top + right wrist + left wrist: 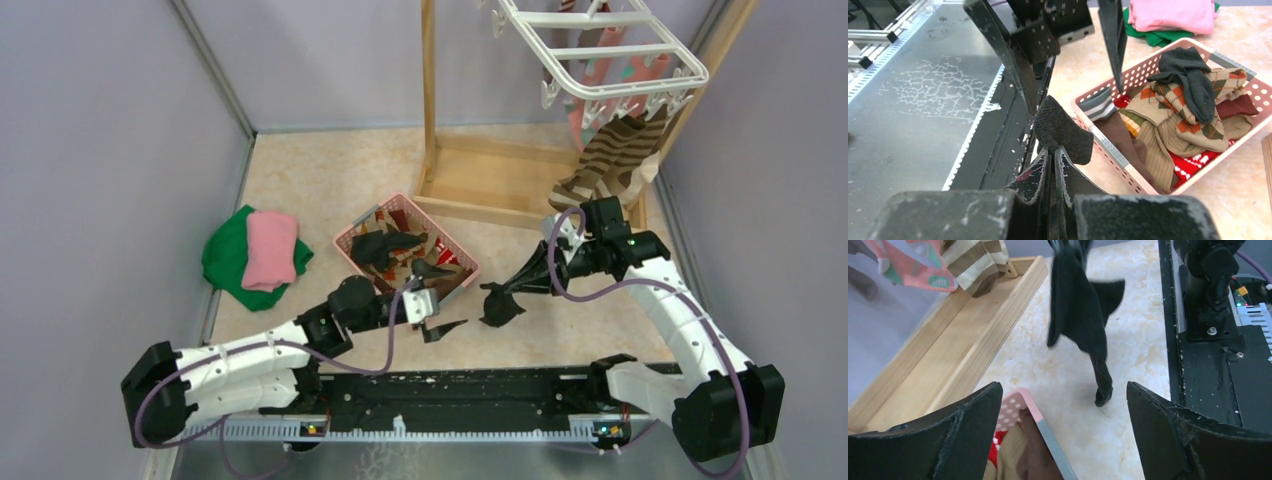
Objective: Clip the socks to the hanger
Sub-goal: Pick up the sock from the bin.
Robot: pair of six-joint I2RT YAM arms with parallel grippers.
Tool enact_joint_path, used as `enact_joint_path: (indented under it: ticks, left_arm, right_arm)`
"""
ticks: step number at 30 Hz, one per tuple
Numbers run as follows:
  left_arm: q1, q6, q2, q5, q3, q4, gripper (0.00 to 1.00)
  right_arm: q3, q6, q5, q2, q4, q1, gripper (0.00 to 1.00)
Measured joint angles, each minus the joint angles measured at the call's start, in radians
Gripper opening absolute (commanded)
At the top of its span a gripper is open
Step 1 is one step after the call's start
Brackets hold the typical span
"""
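Beige tabletop; right gripper clamps black sock; left gripper spread wide, empty.

Black sock looked like matt knit cloth, the pink basket perforated plastic, the stand smooth pale wood.

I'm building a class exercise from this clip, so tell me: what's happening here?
The right gripper is shut on a black sock, which dangles beside the pink basket of socks. The left gripper is open and empty by the basket's corner. A brown-and-cream striped sock hangs from the white hanger; the black one is not yet clipped.
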Motion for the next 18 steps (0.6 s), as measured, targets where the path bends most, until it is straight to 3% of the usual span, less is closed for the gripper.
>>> enact_joint_path:
  ticks: [4, 11, 18]
  left_arm:
    - [0.002, -0.082, -0.050, -0.012, -0.233, 0.301, 0.98]
    - [0.008, -0.198, 0.131, -0.032, -0.245, 0.660, 0.74]
    - [0.049, -0.317, 0.259, 0.043, -0.246, 0.927, 0.60]
  right_arm:
    - [0.001, 0.000, -0.025, 0.000, -0.010, 0.000, 0.00]
    - [0.001, 0.000, -0.050, 0.000, -0.009, -0.001, 0.00]
    - [0.001, 0.001, -0.065, 0.000, -0.009, -0.005, 0.00]
